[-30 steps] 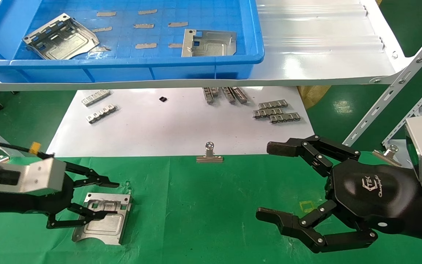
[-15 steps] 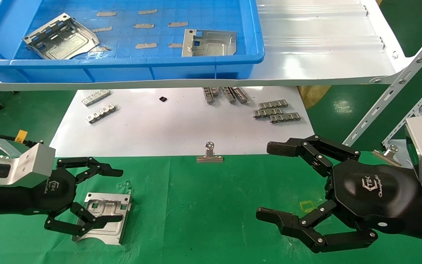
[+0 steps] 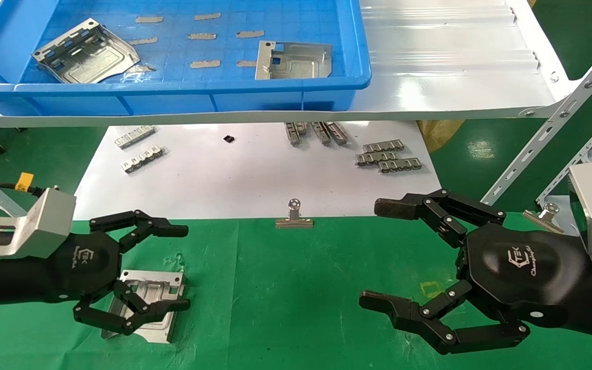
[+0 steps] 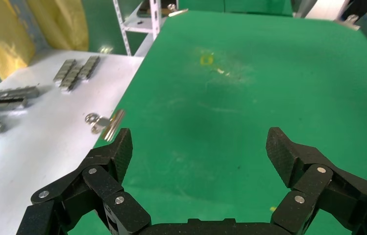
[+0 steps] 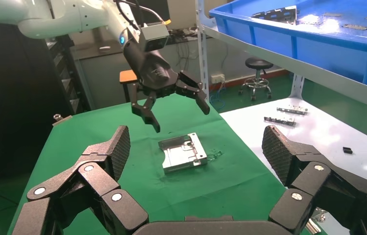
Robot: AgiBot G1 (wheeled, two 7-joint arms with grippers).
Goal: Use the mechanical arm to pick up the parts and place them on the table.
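One of the parts (image 3: 148,304), a silvery stamped plate, lies flat on the green table (image 3: 285,298) at the near left; it also shows in the right wrist view (image 5: 183,152). My left gripper (image 3: 185,267) hovers open well above the plate, holding nothing; the left wrist view has its fingers (image 4: 200,147) spread over bare cloth. Two more parts (image 3: 86,51) (image 3: 293,60) lie in the blue bin (image 3: 172,88) on the shelf. My right gripper (image 3: 373,254) stays parked at the near right, open and empty, its fingers (image 5: 196,139) wide apart.
A white sheet (image 3: 244,174) behind the cloth carries small slotted strips (image 3: 388,156) (image 3: 139,145). A binder clip (image 3: 294,216) pins the cloth's far edge. The glossy white shelf (image 3: 445,77) overhangs the sheet, with perforated rack struts (image 3: 548,133) at the right.
My left gripper has let go of the plate's edge, risen, and opened wider. The plate stays flat on the cloth. The right arm has not moved.
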